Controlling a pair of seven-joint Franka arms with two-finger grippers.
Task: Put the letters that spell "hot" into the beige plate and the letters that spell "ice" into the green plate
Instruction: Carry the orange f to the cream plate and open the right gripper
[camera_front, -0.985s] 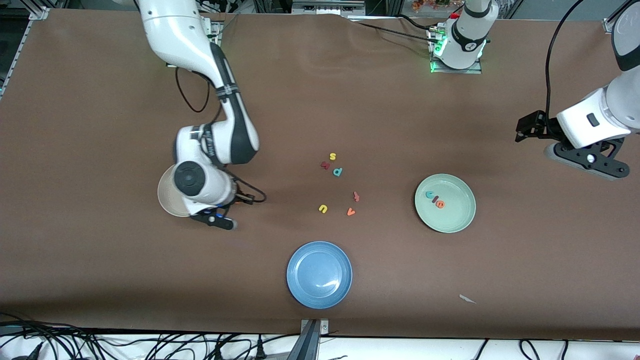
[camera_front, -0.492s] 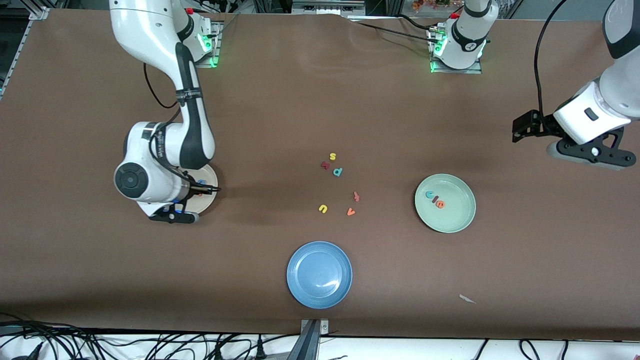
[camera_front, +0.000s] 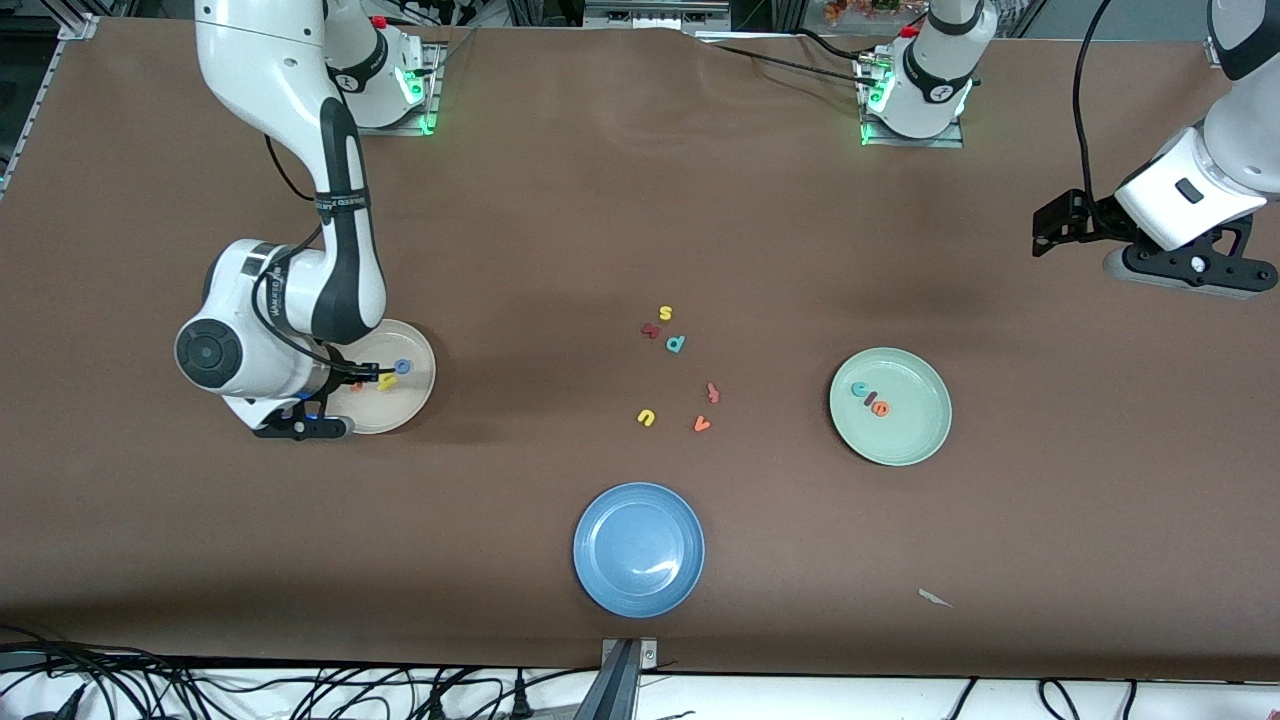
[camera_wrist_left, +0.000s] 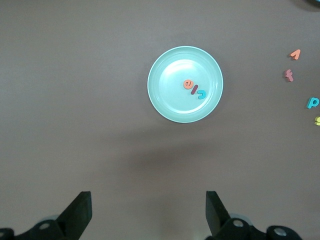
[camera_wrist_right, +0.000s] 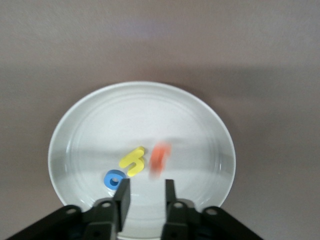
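The orange "t" (camera_wrist_right: 160, 159) is dropping into the beige plate (camera_front: 412, 400) beside the yellow "h" (camera_wrist_right: 133, 160) and blue "o" (camera_wrist_right: 114, 178), under the right gripper (camera_wrist_right: 145, 194) with its fingers a little apart. It could bounce out if it lands hard. The "ice" letters (camera_front: 869, 397) lie in the green plate (camera_front: 925, 440); the left gripper (camera_wrist_left: 147, 212) waits, fingers spread wide, near its end of the table.

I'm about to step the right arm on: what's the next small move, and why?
Probably lift the right gripper straight up, clear of the beige plate. Its jaws stand parted, and the orange "t", blurred, lies in the plate beside "h" and "o". "ice" sits in the green plate.
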